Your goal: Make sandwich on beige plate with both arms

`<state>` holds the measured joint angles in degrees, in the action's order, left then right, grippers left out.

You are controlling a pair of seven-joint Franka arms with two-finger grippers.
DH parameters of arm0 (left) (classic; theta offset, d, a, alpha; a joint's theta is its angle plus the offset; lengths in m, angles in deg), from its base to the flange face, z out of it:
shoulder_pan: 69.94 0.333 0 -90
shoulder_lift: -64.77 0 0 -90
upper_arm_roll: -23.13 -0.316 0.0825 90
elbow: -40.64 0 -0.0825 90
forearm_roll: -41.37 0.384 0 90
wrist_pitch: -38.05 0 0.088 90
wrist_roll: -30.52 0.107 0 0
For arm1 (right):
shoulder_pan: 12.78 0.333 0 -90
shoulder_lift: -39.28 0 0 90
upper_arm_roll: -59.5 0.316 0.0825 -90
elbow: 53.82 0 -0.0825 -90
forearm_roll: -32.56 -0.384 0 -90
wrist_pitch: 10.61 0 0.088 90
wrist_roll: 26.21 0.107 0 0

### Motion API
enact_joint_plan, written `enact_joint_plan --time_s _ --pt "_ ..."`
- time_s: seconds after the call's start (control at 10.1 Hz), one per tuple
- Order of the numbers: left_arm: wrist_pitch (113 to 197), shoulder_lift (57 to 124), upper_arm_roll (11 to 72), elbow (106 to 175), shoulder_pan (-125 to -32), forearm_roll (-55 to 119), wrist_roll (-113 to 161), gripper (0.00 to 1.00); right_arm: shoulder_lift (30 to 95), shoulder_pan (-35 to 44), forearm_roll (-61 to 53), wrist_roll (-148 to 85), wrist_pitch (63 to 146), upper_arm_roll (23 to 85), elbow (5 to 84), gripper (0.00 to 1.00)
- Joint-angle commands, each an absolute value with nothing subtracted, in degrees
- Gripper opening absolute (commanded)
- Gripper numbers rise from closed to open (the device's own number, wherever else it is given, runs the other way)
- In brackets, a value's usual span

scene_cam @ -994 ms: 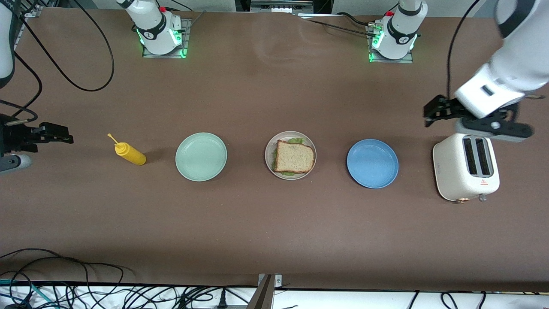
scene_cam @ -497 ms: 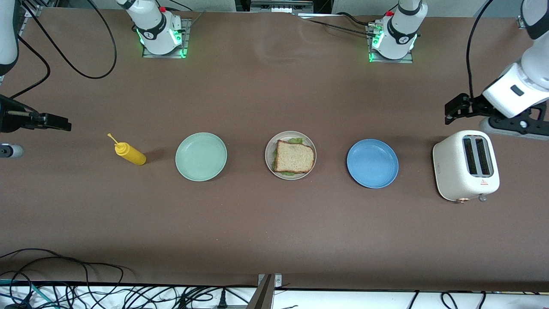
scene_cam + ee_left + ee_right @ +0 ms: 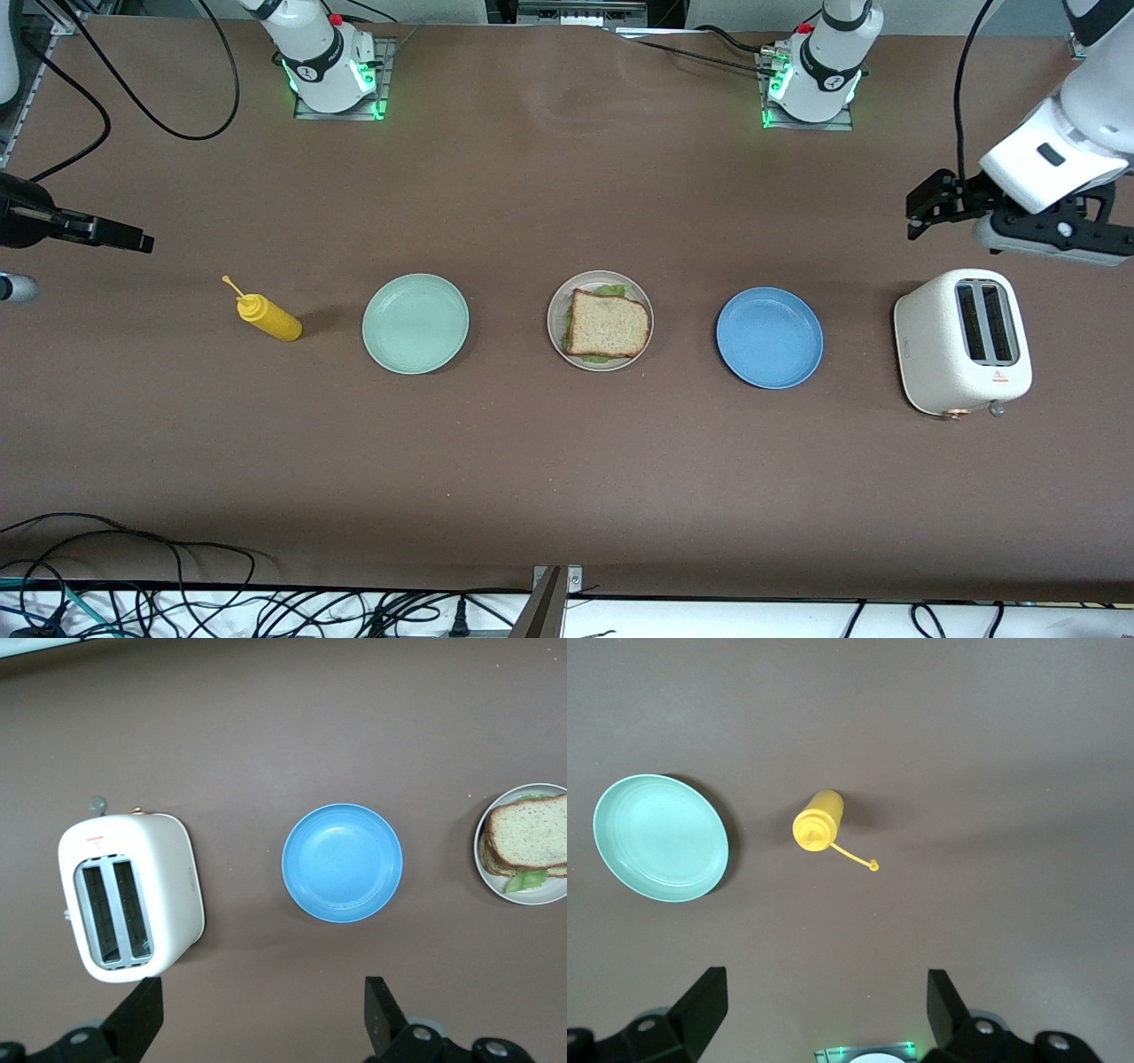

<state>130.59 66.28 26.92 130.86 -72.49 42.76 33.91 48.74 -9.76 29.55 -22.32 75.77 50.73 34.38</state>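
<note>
Tan bread tops the sandwich (image 3: 608, 324), which is seen assembled on the beige plate (image 3: 555, 312) at mid-table; lettuce shows at the edges under the top slice. The plate sits between the mint plate (image 3: 415, 323) and the blue plate (image 3: 769, 337), all in one row with the yellow bottle (image 3: 268, 318) at the right arm's end and the toaster (image 3: 963, 344) at the left arm's end.

Key relation: the sandwich lies well apart from both grippers, each parked toward its own end of the table. The left gripper (image 3: 921, 206) is held over bare table beside the toaster, on the side farther from the front camera; its jaws are spread wide and empty, as confirmed in the left wrist view (image 3: 261, 1019), where the sandwich shows only at the frame's edge. The right gripper (image 3: 124, 239) is held over bare table near the bottle, jaws likewise wide and empty (image 3: 824, 1014). The left gripper is judged slightly nearer the plate. No further placing appears needed; the task is judged essentially complete.

Change from the earlier frames: the left gripper has been drawn up and off the toaster, and the right gripper has been drawn toward the base side. Sandwich, plates, bottle and toaster are unmoved.
</note>
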Motion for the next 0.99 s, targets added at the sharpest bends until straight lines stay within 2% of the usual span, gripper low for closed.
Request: enact_joint_plan --time_s 0.0,0.3,0.6,0.89 --pt "130.25 64.5 24.63 133.18 -73.2 40.32 35.18 1.0 42.98 -4.62 29.57 -21.63 80.09 45.89 42.5 1.0" --pt "129.11 65.29 24.72 132.23 -72.76 40.58 35.09 1.0 45.59 -4.52 33.17 -25.94 84.74 45.87 39.62 1.0" --pt "129.1 65.82 24.8 131.78 -71.44 40.84 31.41 1.0 48.33 -5.04 33.61 -25.6 81.26 46.14 34.88 1.0" --pt "129.45 65.73 24.89 131.6 -70.21 40.84 31.49 1.0 48.33 -5.13 34.23 -25.85 81.05 46.92 34.69 1.0"
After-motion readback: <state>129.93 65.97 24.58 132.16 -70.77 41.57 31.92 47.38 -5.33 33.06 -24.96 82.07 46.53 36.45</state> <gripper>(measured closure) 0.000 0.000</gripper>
